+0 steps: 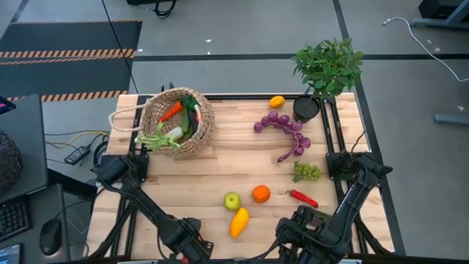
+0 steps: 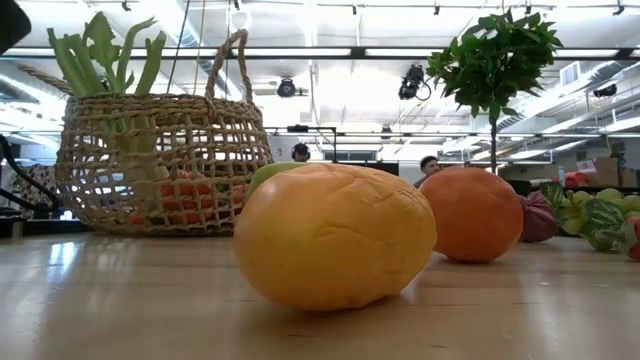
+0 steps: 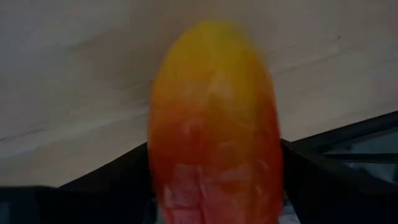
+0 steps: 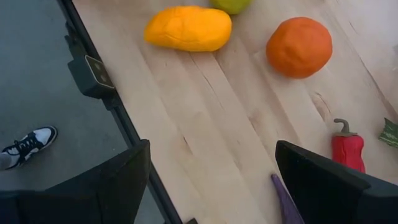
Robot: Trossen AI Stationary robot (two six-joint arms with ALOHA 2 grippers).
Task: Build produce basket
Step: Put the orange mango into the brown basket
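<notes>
basket (image 1: pixel 178 121) near the far left corner holds carrot (image 1: pixel 171 111) and leek (image 1: pixel 163 136), rest of the produce still loose on the desk (image 1: pixel 220 169), both claws spread apart, empty.

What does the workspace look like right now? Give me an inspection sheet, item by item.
Surface: wooden table, planks bare between items.
Job's things: wicker basket holds carrot and leek; loose on the table are yellow-orange fruit, orange, chili, green grapes, purple grapes.
Clutter: potted plant at the far right corner.
Grippers: left gripper open, facing a red-and-yellow fruit; right gripper open, empty, at the near edge.
Cables: cables on the floor left of the table.
Surroundings: keyboard on a side desk; people beyond the table.
</notes>
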